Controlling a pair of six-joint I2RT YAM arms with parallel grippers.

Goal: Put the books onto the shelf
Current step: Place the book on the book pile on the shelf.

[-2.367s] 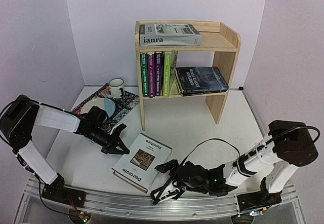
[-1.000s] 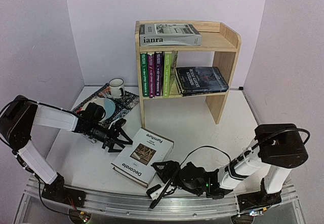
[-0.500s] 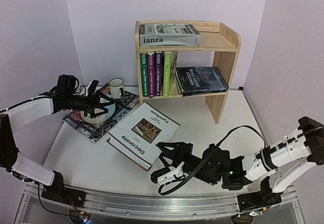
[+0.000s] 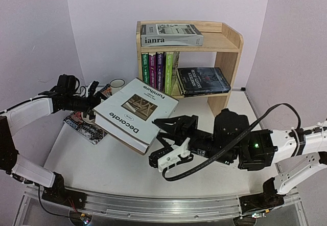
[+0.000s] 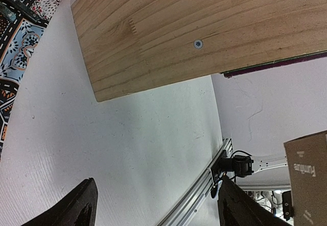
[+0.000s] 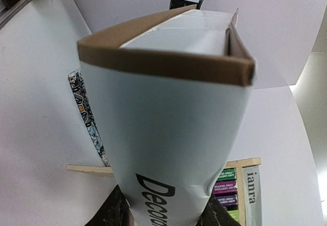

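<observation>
The thick white "Decorate" book (image 4: 135,114) hangs tilted in the air left of the shelf (image 4: 227,44). My right gripper (image 4: 159,140) is shut on its lower right part. In the right wrist view the book (image 6: 168,113) fills the space between the dark fingers (image 6: 113,211). On the shelf's top tier the grey "ianra" book (image 4: 171,34) lies flat. On the lower tier green and purple books (image 4: 157,75) stand upright beside flat dark-covered ones (image 4: 203,80). My left gripper (image 4: 94,102) hovers open and empty over the mat, by the held book's left edge.
A patterned black mat (image 4: 82,126) lies at the far left with a white mug (image 4: 117,85) at its back. The left wrist view shows the shelf's pine side panel (image 5: 204,26), the mat's edge (image 5: 15,42) and the metal rail (image 5: 204,185) at the table's near edge.
My right gripper has raised the "Decorate" book off the table, up and back toward the shelf. My left arm drew back from the book to above the mat and its jaws widened.
</observation>
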